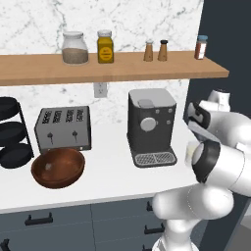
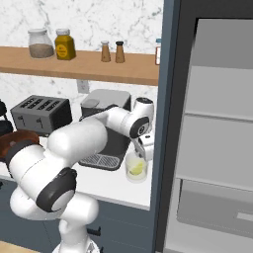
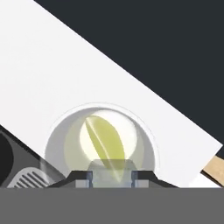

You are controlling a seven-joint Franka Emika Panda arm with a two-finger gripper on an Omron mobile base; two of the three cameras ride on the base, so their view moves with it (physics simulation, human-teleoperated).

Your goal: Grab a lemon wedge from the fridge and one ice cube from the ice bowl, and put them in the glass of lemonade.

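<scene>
Hovering directly over the clear cylindrical glass of lemonade (image 3: 101, 144), the gripper (image 3: 111, 178) has its jaws closed on a pale translucent ice cube (image 3: 110, 170). A smooth yellow-green lemon wedge (image 3: 106, 142) already lies inside the glass (leaf-shaped from above). Glass stands on the white surface (image 1: 112, 171) beside the ribbed drip tray of the coffee machine (image 2: 101, 160).
</scene>
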